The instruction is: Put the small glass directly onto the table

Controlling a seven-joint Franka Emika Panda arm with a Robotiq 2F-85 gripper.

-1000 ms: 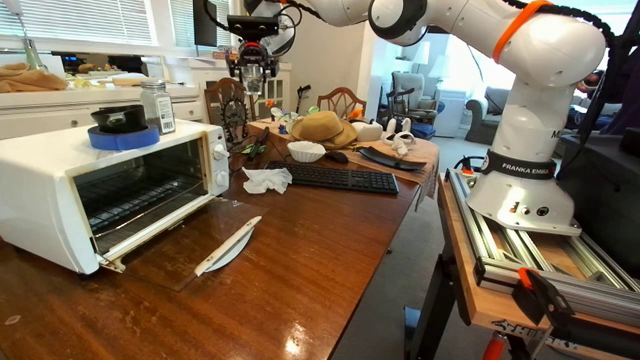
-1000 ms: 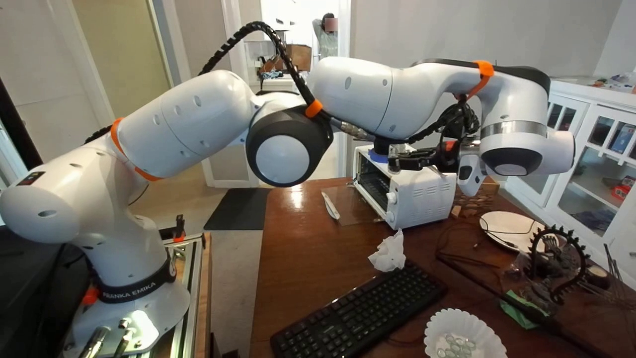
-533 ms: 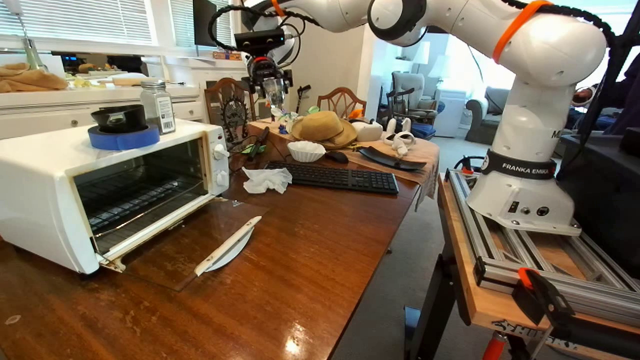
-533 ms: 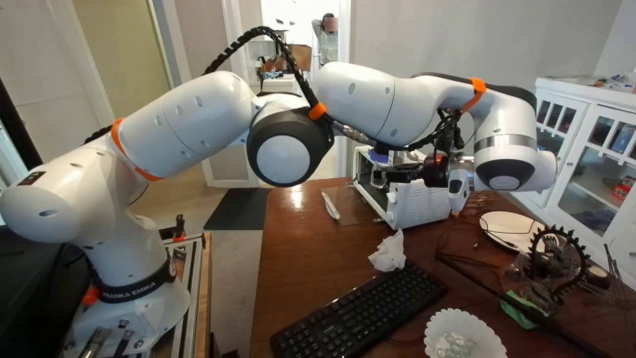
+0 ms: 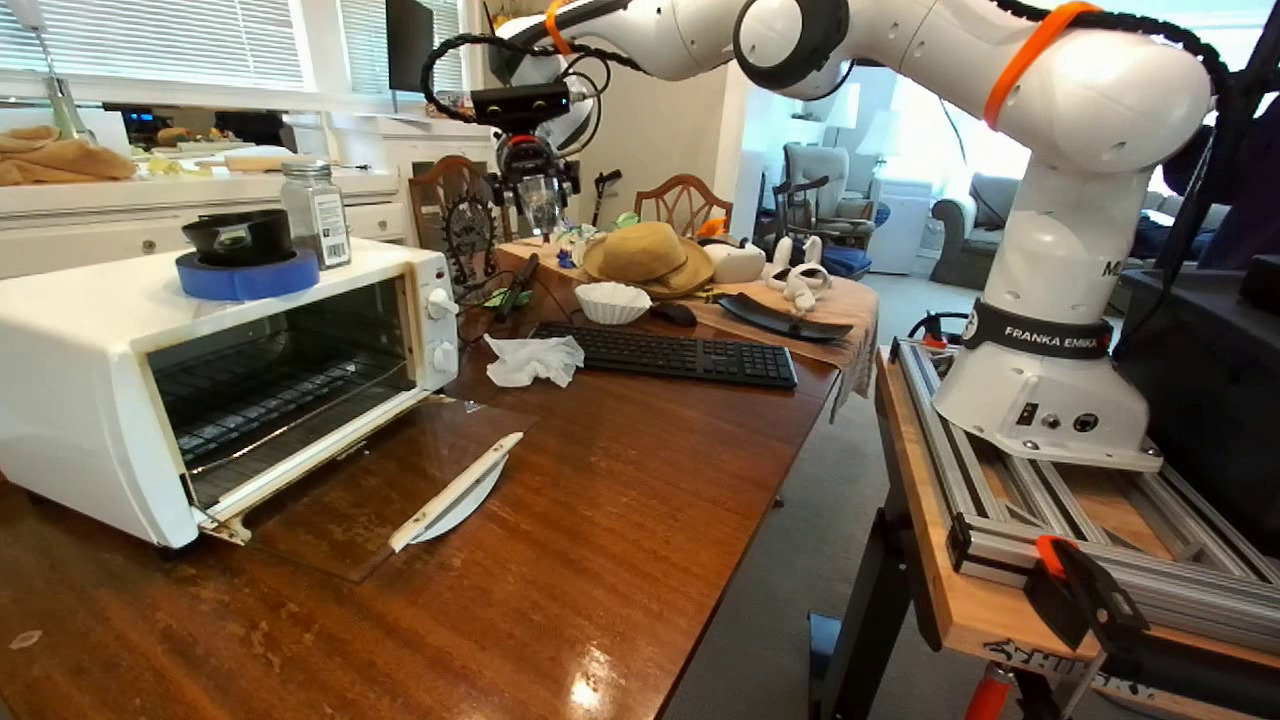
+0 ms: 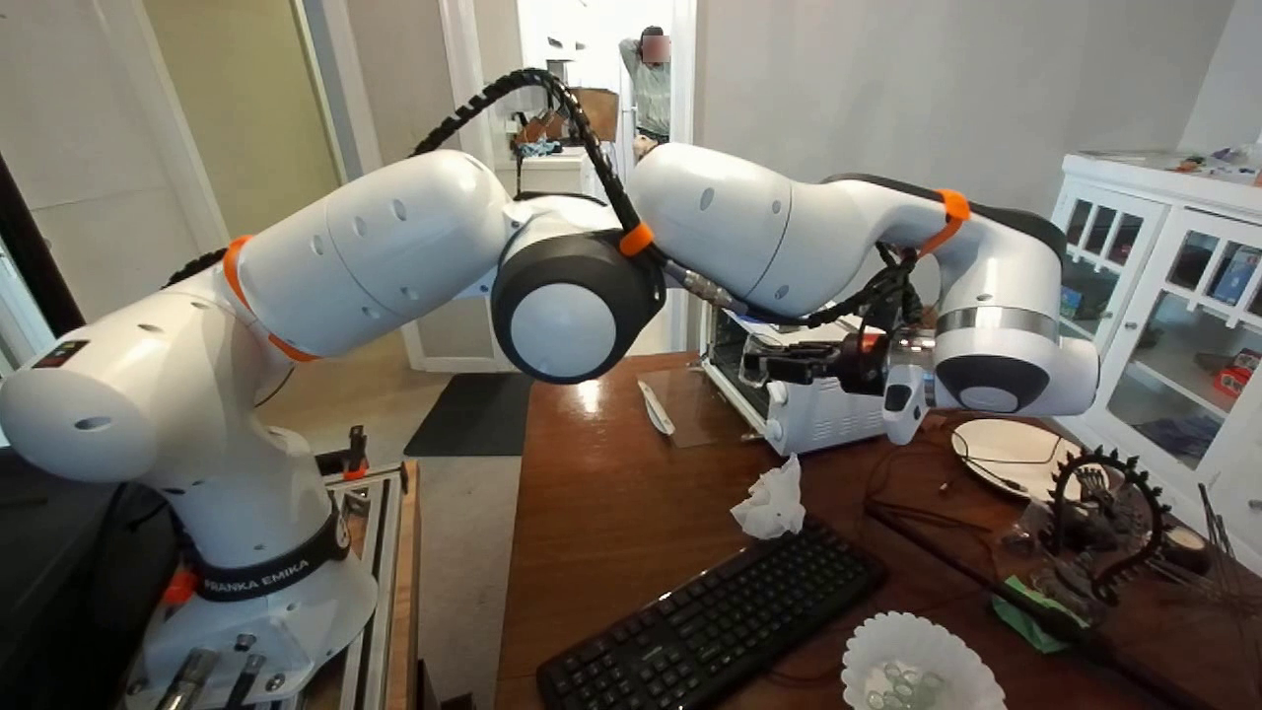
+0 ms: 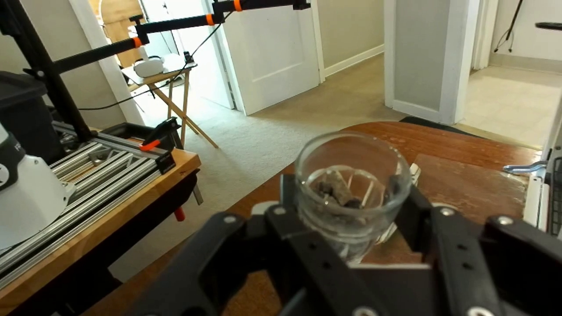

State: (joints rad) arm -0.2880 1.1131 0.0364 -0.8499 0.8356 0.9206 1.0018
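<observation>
Lower than a second ago, the clear, round-rimmed small glass (image 7: 351, 197) is clamped between the fingers (image 7: 415, 219)

Bright blinds (image 5: 160, 45); glare on table (image 5: 600, 560) (small, white).

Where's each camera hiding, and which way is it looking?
An exterior view: near the toaster oven, looking along the table toward the hat; arm, base and jaws show.
An exterior view: near the keyboard, looking toward the toaster oven; arm, base and jaws show.
Wrist view: behind the jaws, looking past the small glass toward a white door; jaws and part of the base show.
Both exterior views share the toaster oven and keyboard.
</observation>
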